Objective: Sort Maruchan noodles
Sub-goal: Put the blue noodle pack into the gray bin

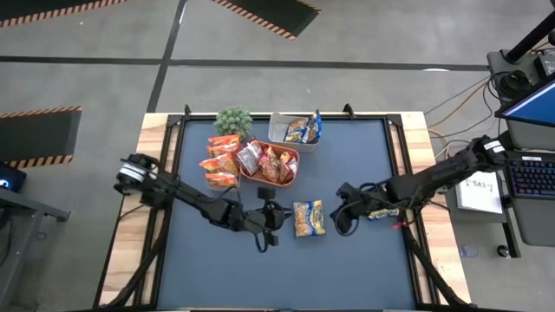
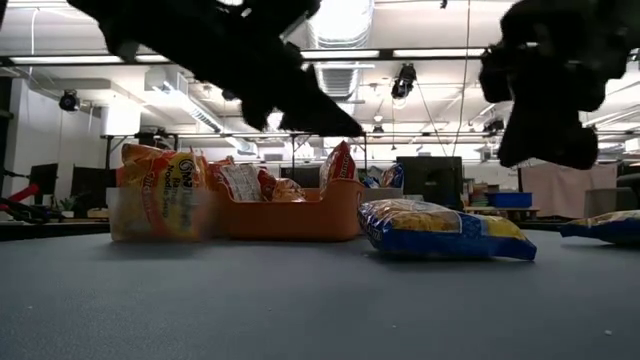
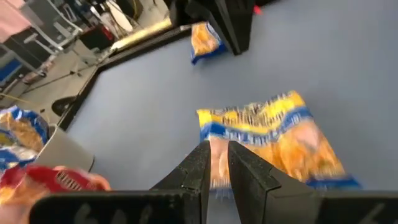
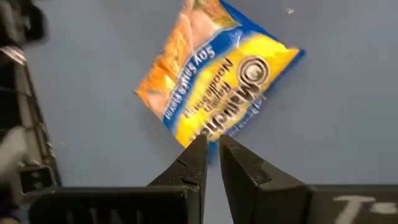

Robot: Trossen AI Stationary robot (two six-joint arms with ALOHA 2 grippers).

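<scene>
We see two slim dark jointed arms; left gripper (image 3: 216, 163) and right gripper (image 4: 211, 158) each matte black, paired tapering angular fingers on blocky black base

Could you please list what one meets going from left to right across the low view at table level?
Clear plastic tub of orange noodle packets → orange plastic tray of red packets → blue-and-yellow noodle packet lying flat → second blue-and-yellow packet at the picture's edge.

Dark blue table (image 1: 217, 269) carries an orange tray (image 1: 291, 176), a clear tub (image 1: 276, 132), a small plant (image 1: 233, 120), stacked orange packets (image 1: 221, 163), and two blue-and-yellow packets (image 1: 309, 217) lying flat.
</scene>
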